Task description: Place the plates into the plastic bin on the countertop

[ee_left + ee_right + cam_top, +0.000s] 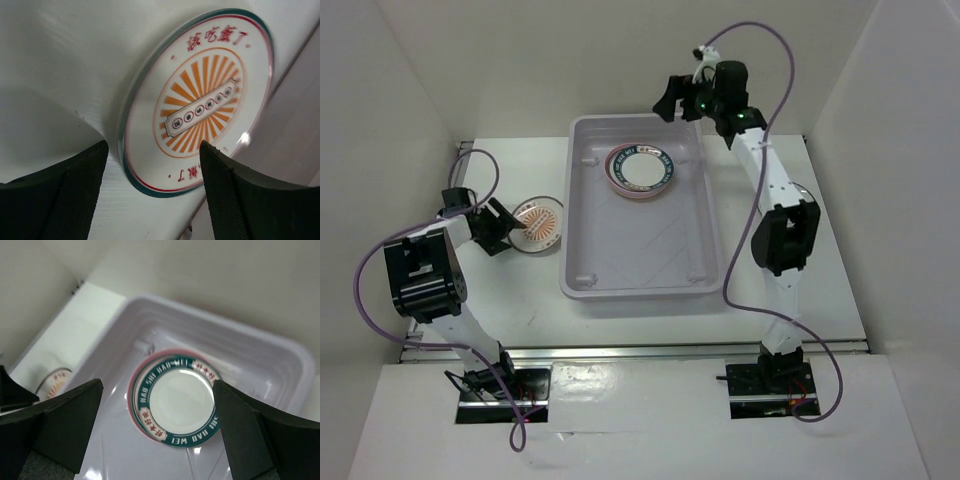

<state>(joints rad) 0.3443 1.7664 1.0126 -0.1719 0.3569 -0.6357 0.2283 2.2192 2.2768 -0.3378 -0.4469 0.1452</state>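
Observation:
A white plate with an orange sunburst (pixel 538 221) lies on the white countertop (pixel 520 300) left of the plastic bin (pixel 642 272). My left gripper (pixel 505 226) is open and empty right at the plate's near-left edge; the left wrist view shows the plate (pixel 200 105) just beyond the open fingers (pixel 75 195). A dark-green-rimmed plate (pixel 642 168) sits on a pink plate inside the bin's far end. My right gripper (pixel 682 100) is open and empty, raised above the bin's far right corner; its wrist view looks down on the green-rimmed plate (pixel 176 401).
White walls enclose the countertop on the left, back and right. The bin wall (pixel 295 130) runs close along the sunburst plate's right side. A round grey object (pixel 802 190) shows partly behind the right arm.

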